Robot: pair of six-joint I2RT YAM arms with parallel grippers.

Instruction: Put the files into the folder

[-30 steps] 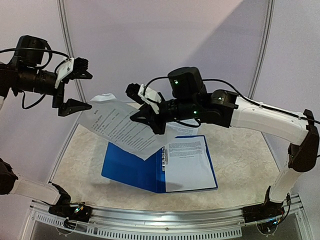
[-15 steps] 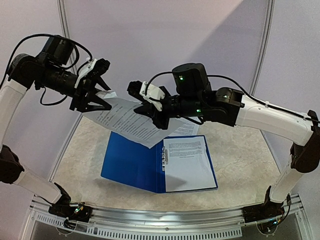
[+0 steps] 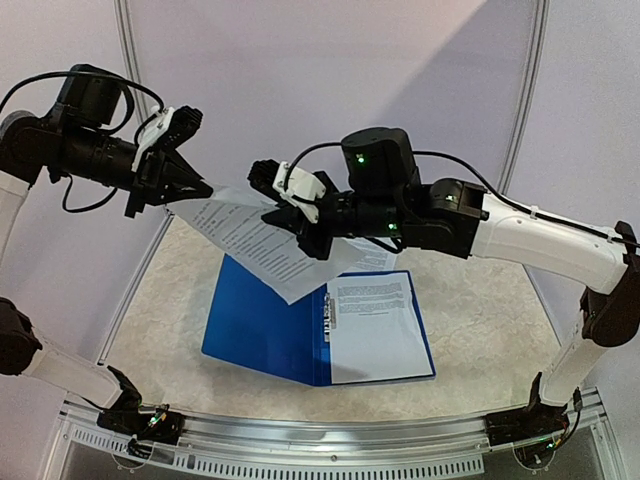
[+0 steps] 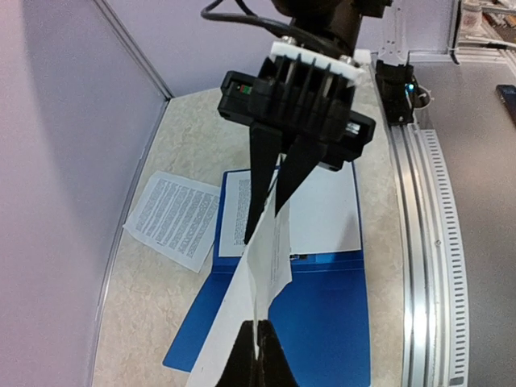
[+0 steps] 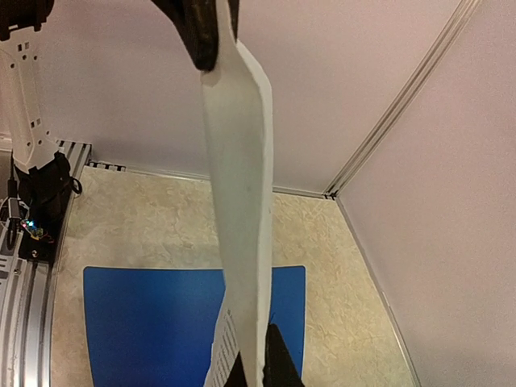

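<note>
Left gripper [image 3: 195, 188]: fingers clamped on the far upper corner of the held sheet [image 3: 250, 245], high over the left side of the table [image 3: 480, 330]
Right gripper [image 3: 290, 222]: pinched shut on the opposite edge of the same sheet, above the folder [image 3: 260, 330]
Held sheet: white with printed lines, slung in the air between both grippers, sloping down toward the right arm
Folder: dark blue, lying open and flat on the table
Sheet in the folder [image 3: 375, 325]: flat on the right half
Third sheet [image 4: 173, 218]: flat on the table just beside the folder's far edge
</note>
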